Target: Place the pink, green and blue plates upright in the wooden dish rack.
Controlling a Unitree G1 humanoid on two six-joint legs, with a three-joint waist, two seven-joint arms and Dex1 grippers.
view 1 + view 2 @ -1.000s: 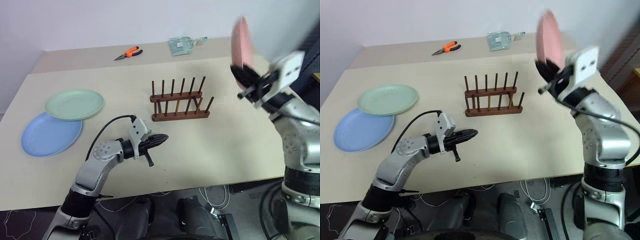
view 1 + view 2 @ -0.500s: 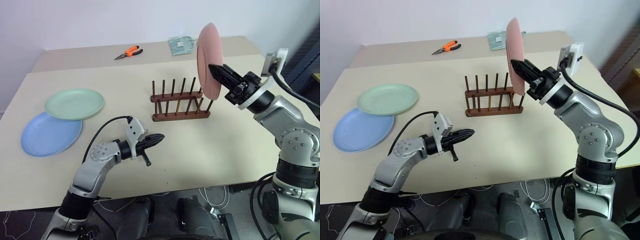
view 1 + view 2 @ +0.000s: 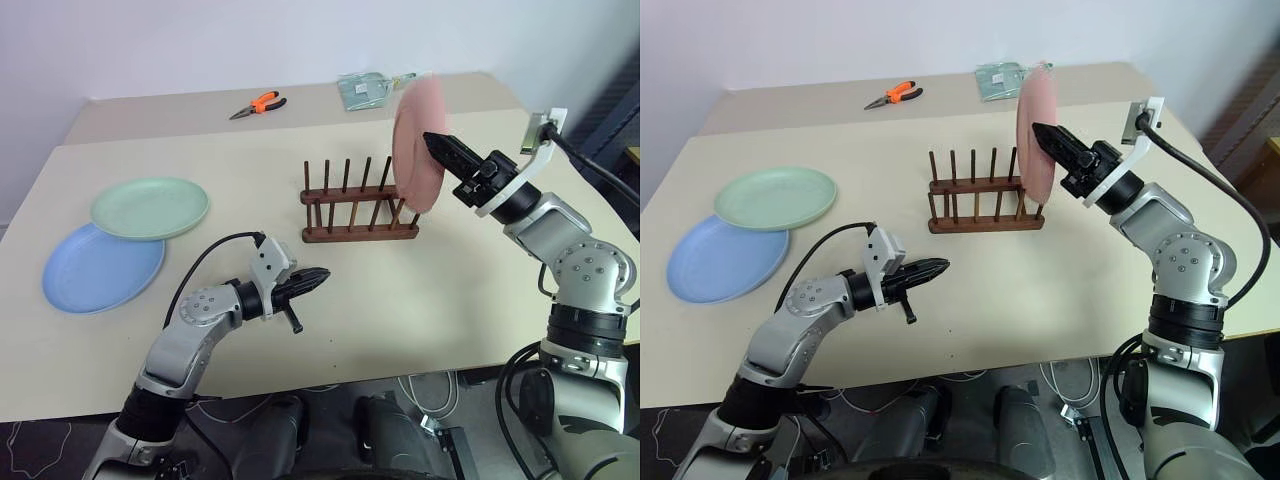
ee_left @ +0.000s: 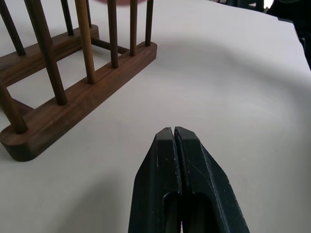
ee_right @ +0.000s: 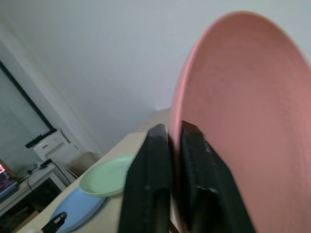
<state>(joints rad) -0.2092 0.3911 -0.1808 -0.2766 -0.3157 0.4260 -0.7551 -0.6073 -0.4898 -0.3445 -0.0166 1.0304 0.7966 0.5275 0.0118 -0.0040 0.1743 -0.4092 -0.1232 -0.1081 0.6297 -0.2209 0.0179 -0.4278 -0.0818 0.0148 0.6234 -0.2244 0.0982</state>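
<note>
Pink plate (image 3: 1032, 135) upright over rack (image 3: 985, 200), clamped by right pincer (image 3: 1042, 133); left pincer (image 3: 940, 266) together.

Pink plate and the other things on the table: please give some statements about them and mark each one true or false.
1. The pink plate stands on edge at the right end of the wooden rack. True.
2. The green plate is already in the rack. False: it lies flat on the table, overlapping the blue plate.
3. The left gripper is shut and holds nothing. True.
4. The orange pliers lie between the rack and the green plate. False: they lie at the far side of the table.
5. The right gripper's fingers straddle the pink plate's rim. True.
</note>
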